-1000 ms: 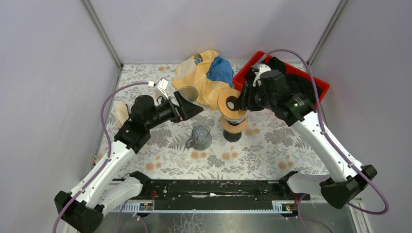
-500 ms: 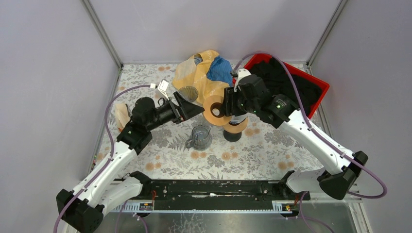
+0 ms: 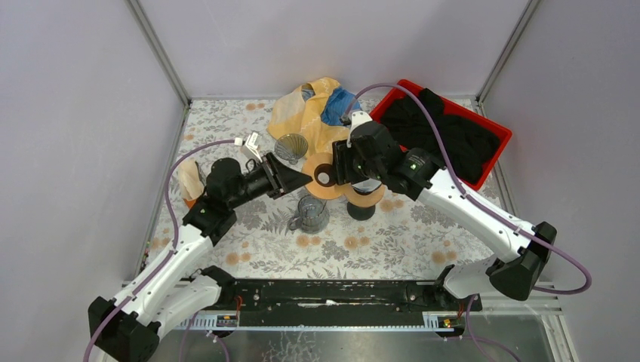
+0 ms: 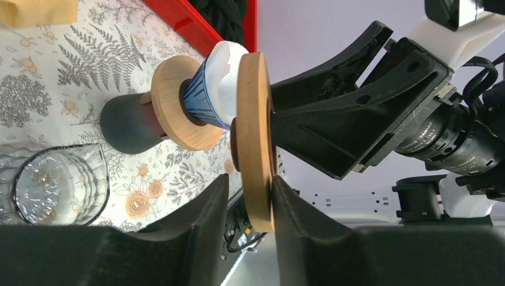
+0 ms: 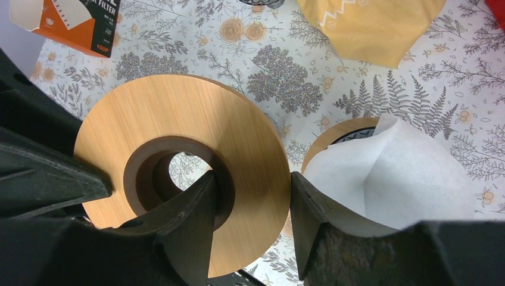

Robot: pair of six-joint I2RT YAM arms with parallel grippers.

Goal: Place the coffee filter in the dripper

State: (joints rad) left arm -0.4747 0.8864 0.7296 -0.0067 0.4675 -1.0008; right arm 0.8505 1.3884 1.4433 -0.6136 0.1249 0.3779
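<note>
1. During the last second the right hand (image 3: pixel 337 166) has carried the wooden ring (image 3: pixel 324 176) away from above the dripper (image 4: pixel 205 102), leftwards, up to the left hand (image 3: pixel 298 178).
2. The white coffee filter (image 4: pixel 227 59) already sits in the blue dripper, which stands on its stand on the table (image 3: pixel 423 226). So I judge the placing done, and the ring is now being passed over.
3. The right wrist view shows the right hand gripping the ring, with one finger through the hole and the other at the outer rim.
4. Only the left wrist view shows that the left hand's fingers (image 4: pixel 196 208) stand apart on each side of the ring's edge, not closed yet.
5. Only the right wrist view shows the filter box (image 5: pixel 65 21) plainly.
</note>
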